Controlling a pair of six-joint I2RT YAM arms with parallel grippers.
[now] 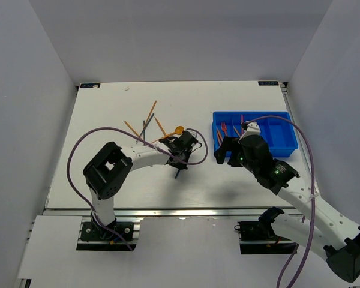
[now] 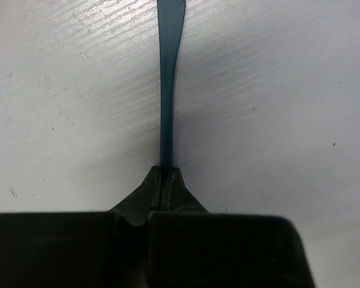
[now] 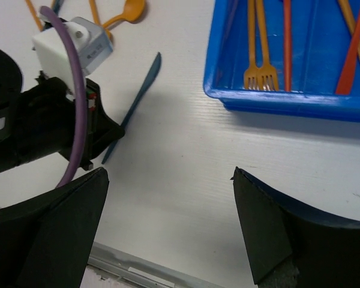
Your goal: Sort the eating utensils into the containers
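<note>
Closest to us, the matte black fingers of our left gripper [image 2: 165, 176] are pinched flat together on the narrow end of a dark blue utensil [image 2: 168, 90]. It is a thin, slightly translucent plastic strip that runs straight away from the tips and widens into a flat blade at its far end. We cannot tell whether it rests on the table or hangs just above it. Beneath it the white table [image 2: 276, 120] shows a fine streaked grain with small dark specks. Our right gripper [image 3: 168, 180] hovers over bare table, its two broad, wedge-shaped black jaws spread wide with nothing between them. Just beyond it sits the blue tray [image 3: 276, 102], glossy moulded plastic with a rounded rim. Inside lie two orange forks [image 3: 259, 66] side by side, tines toward the near wall, and a slim red stick [image 3: 287, 42] just beside them. Left of the tray, near the left arm's smooth purple cable [image 3: 72, 102], an orange spoon [image 3: 129, 11] lies on the table. Beyond it is a crossed scatter of loose sticks [image 1: 145, 125], orange and dark.
</note>
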